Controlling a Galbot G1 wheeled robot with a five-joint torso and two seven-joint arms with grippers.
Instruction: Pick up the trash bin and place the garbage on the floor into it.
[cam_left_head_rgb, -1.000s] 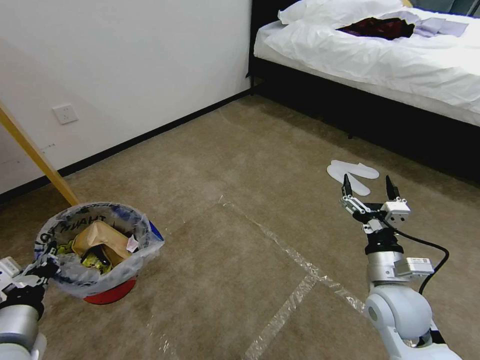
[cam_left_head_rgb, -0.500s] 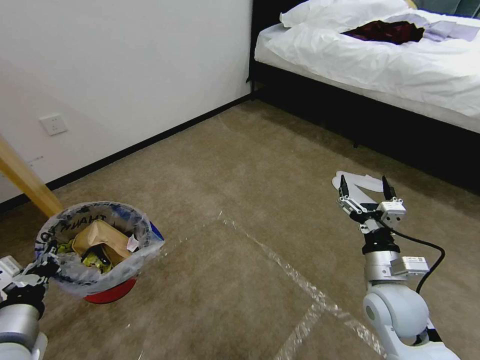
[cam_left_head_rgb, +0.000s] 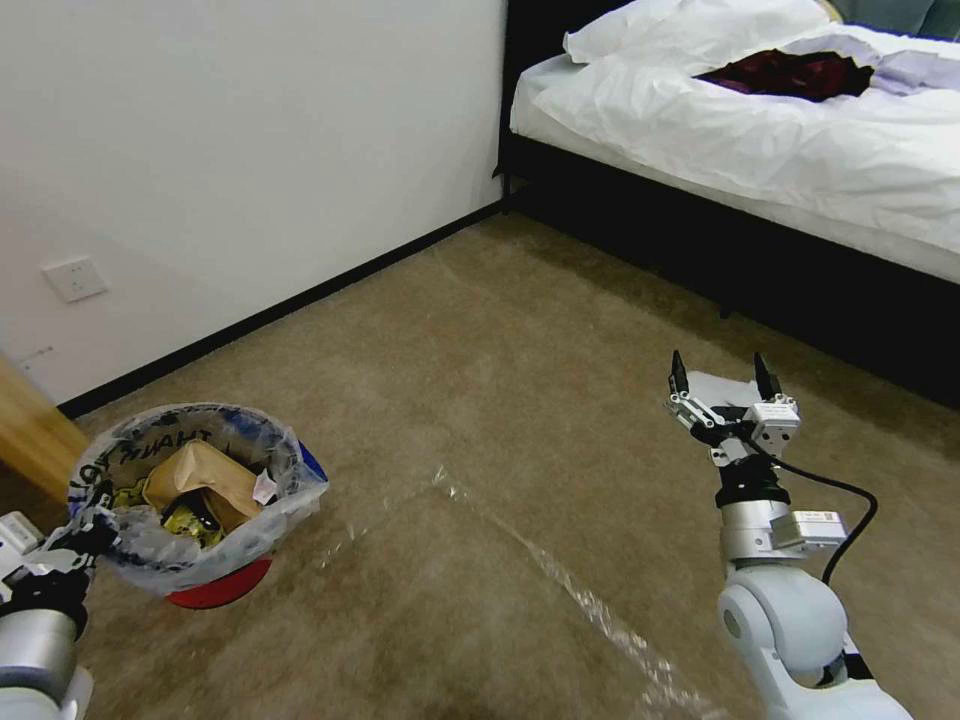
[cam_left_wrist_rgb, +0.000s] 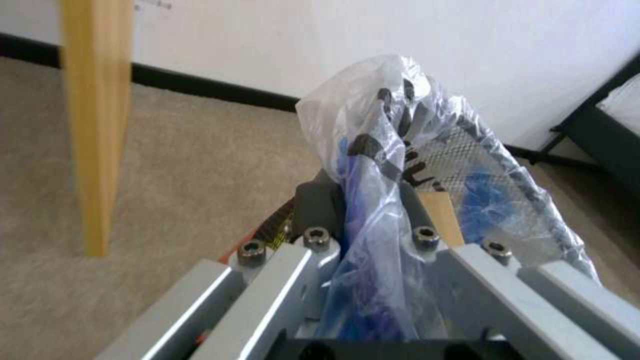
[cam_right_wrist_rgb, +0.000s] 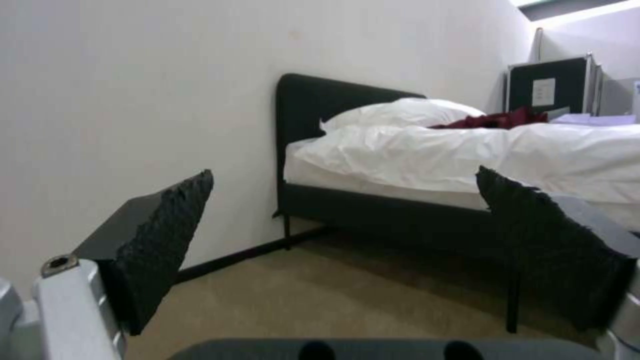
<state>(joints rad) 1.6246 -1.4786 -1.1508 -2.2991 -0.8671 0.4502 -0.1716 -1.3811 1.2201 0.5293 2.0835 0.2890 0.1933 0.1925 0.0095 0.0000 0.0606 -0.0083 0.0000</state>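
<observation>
Your left gripper (cam_left_head_rgb: 88, 528) is sitting at the lower left of the head frame, clamped onto the rim of the trash bin (cam_left_head_rgb: 215, 583), pinching the clear liner bag (cam_left_wrist_rgb: 373, 165) between its fingers (cam_left_wrist_rgb: 320, 205). In the left wrist view you're seeing the bag bunched up through the closed jaws, with black lettering and blue patches on the plastic.

The trash bin is hanging off that gripper at the lower left, red base showing under the bag; I cannot tell whether the base is touching the floor (cam_left_head_rgb: 480, 420). Inside you're looking at a brown paper bag (cam_left_head_rgb: 200, 475), yellow-green scraps (cam_left_head_rgb: 185, 520) and a small white piece (cam_left_head_rgb: 265, 488).

Your right gripper (cam_left_head_rgb: 718, 376) is standing at the lower right of the head frame, pointing up, fingers spread wide and gripping nothing. The right wrist view is showing both black pads (cam_right_wrist_rgb: 167, 220) well apart, with the bed (cam_right_wrist_rgb: 467, 150) and wall (cam_right_wrist_rgb: 133, 75) beyond them.

Just behind the right gripper, a white slipper (cam_left_head_rgb: 722, 387) is lying on the carpet. A clear tape line (cam_left_head_rgb: 560, 585) is running diagonally across the lower centre. The bed is filling the upper right, with a dark red cloth (cam_left_head_rgb: 790, 72) on the white bedding. A wall socket (cam_left_head_rgb: 75, 279) is sitting at the left edge, and a wooden leg (cam_left_head_rgb: 30, 435) just below it.
</observation>
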